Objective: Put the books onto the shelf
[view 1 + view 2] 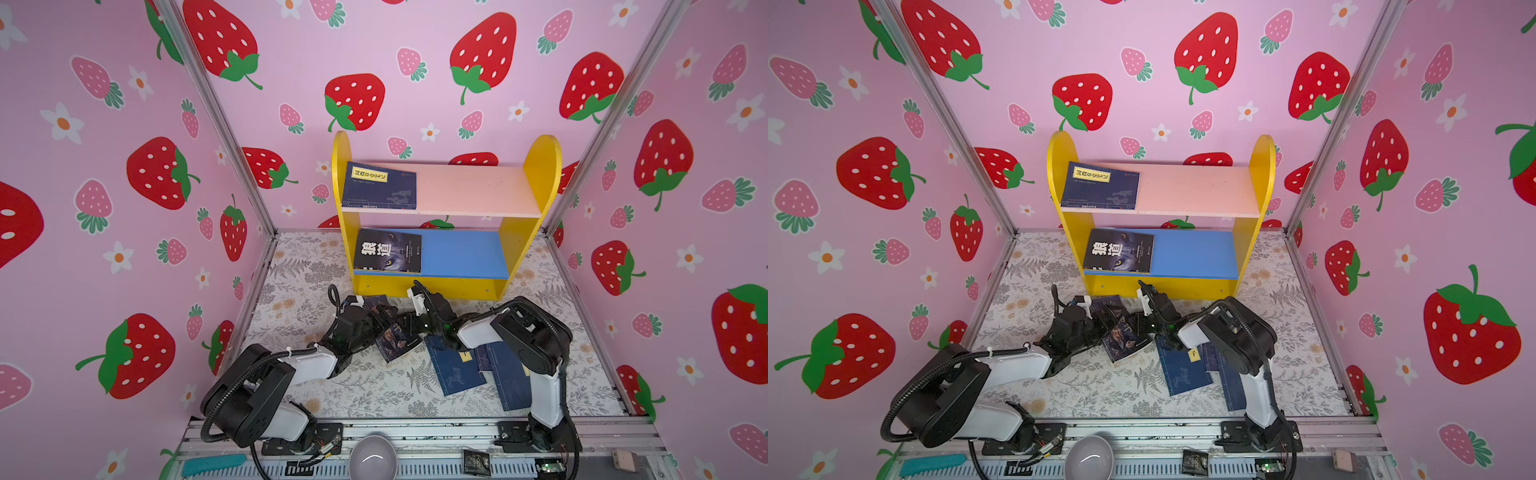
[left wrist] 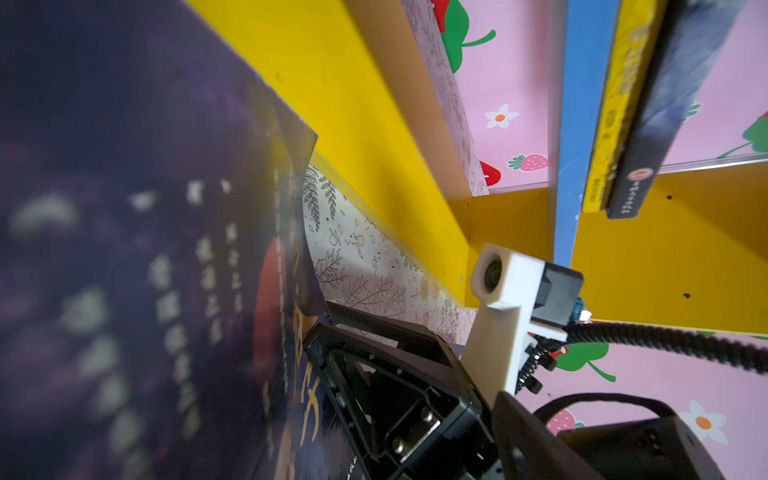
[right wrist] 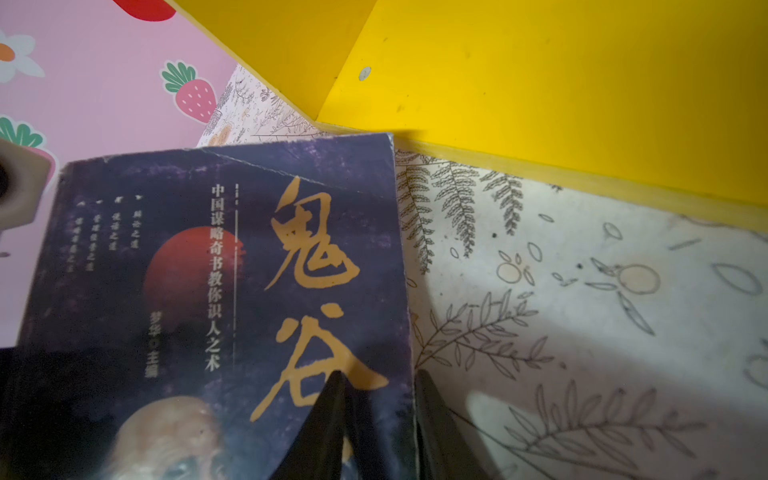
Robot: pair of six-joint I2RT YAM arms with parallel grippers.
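Portrait book (image 3: 232,291), just before the shelf (image 1: 540,174), is pinched at its edge by the right gripper (image 3: 380,374); left gripper (image 1: 384,313), also before the shelf, gapes wide.

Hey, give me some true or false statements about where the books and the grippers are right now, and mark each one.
1. A navy book lies on the shelf's pink upper board. True.
2. The black book sits on the table. False: it lies on the blue lower board.
3. The right gripper is closed on the edge of the portrait book. True.
4. Both boards are packed with books from side to side. False: the right part of each is bare.
5. No books are left on the table. False: loose navy books lie on it, right of the portrait book.
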